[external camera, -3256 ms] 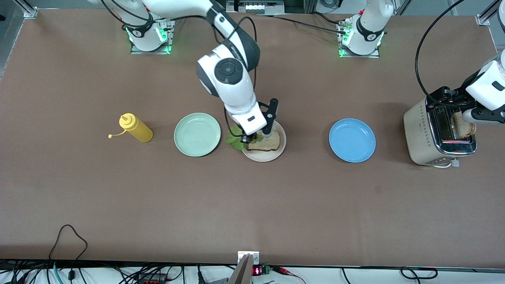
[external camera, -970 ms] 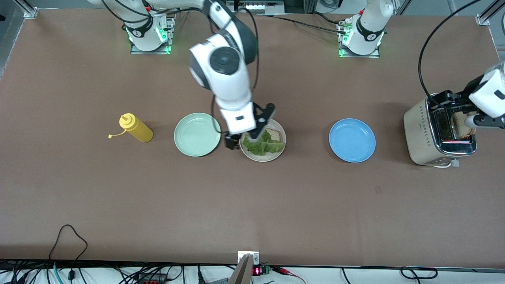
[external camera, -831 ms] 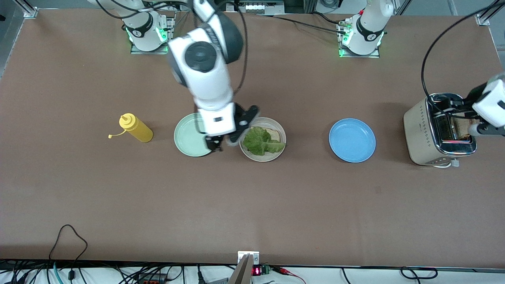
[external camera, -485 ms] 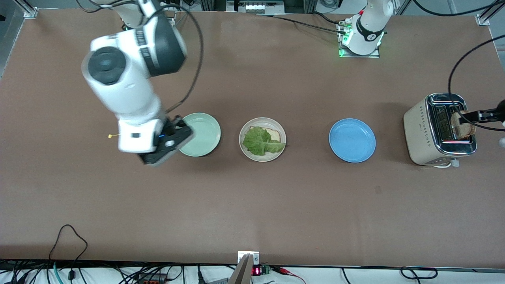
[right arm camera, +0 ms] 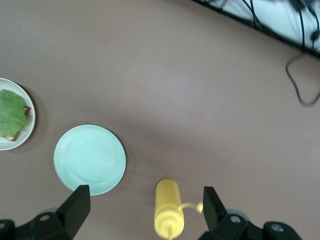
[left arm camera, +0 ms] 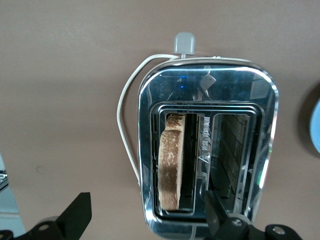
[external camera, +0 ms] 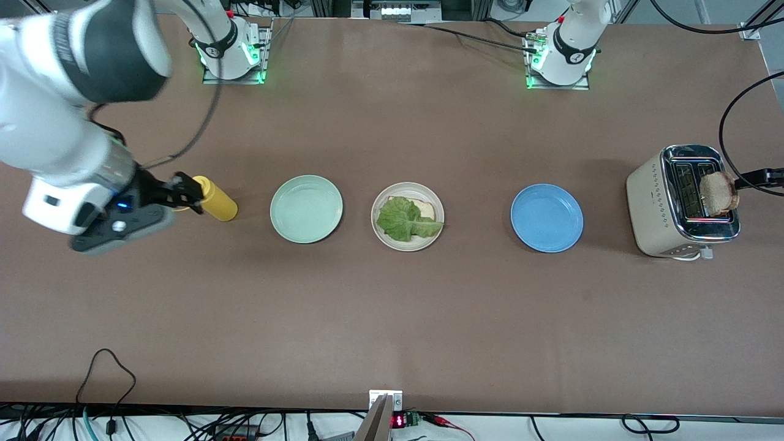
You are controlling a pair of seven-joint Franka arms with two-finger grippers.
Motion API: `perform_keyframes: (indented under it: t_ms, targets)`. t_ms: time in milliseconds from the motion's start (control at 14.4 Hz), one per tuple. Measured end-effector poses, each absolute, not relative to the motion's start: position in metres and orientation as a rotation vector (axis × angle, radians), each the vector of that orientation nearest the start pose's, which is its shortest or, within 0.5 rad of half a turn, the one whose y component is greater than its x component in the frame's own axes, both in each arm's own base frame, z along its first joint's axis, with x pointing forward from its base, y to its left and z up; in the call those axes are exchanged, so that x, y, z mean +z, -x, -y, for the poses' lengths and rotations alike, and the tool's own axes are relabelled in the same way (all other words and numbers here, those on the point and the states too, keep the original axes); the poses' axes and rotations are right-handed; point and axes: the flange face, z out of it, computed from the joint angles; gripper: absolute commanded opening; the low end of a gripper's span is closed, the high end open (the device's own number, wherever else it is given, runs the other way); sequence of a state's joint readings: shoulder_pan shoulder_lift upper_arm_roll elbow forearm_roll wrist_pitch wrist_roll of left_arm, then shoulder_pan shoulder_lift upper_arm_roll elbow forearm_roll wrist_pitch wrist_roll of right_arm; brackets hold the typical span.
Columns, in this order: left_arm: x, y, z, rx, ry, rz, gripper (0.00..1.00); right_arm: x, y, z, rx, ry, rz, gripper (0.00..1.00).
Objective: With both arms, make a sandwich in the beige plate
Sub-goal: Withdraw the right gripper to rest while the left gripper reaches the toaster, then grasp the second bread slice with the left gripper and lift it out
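Cables (external camera: 104,392) trail along the table edge nearest the front camera. Farther in, one row of items crosses the table (external camera: 392,318).

From the right arm's end, the row starts with a yellow squeeze bottle (external camera: 214,201) standing upright, then a mint green plate (external camera: 306,209), bare. The beige plate (external camera: 408,216) sits mid-row. It carries a bread slice (external camera: 425,211) with a lettuce leaf (external camera: 404,221) spread over it; only one corner of the bread shows past the leaf. No second slice is on it. A blue plate (external camera: 547,218) follows, also bare. A toaster (external camera: 683,202) stands at the left arm's end, its white cord (left arm camera: 131,130) looping beside it.

The right gripper (external camera: 184,197) is raised over the squeeze bottle's capped end and partly screens it. Its jaws are spread wide and hold nothing; in the right wrist view the bottle stands between the two fingertips (right arm camera: 75,207), well below them.

The left gripper (left arm camera: 145,215) hangs over the toaster, jaws spread and empty. A toasted bread slice (left arm camera: 171,160) stands upright in one slot; the other slot is vacant. Nothing blocks the space above the beige plate.

The arm bases (external camera: 229,46) stand at the table's farthest edge.
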State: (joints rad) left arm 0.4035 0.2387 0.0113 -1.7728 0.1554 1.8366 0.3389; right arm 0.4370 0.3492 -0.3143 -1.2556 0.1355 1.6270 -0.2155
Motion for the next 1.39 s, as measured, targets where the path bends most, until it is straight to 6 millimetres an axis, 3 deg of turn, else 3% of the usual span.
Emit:
perform_keyframes:
  t_ms: [139,277,554,623,901,1108,1385]
  targets:
    - [0.396,-0.540,-0.251,0.338,3.054,0.025,0.81,0.590,-0.640,-0.108,-0.047,3.070,0.395,1.00]
    - [0.388,-0.535,-0.246,0.324,3.063,0.020,0.55,0.607,-0.627,-0.088,-0.011,3.079,0.305,1.00]
    - [0.377,-0.532,-0.244,0.295,3.073,0.024,0.43,0.633,-0.602,-0.050,0.000,3.115,0.170,1.00]
    - [0.375,-0.531,-0.245,0.287,3.073,0.027,0.38,0.637,-0.596,-0.047,-0.005,3.122,0.108,1.00]
    - [0.374,-0.533,-0.245,0.250,3.074,0.027,0.02,0.639,-0.577,-0.051,-0.065,3.120,0.000,1.00]
    - [0.374,-0.534,-0.243,0.248,3.076,0.022,0.00,0.623,-0.560,-0.053,-0.110,3.119,0.000,1.00]
    - [0.389,-0.530,-0.241,0.277,3.078,0.027,0.00,0.623,-0.547,-0.053,-0.119,3.123,0.001,1.00]
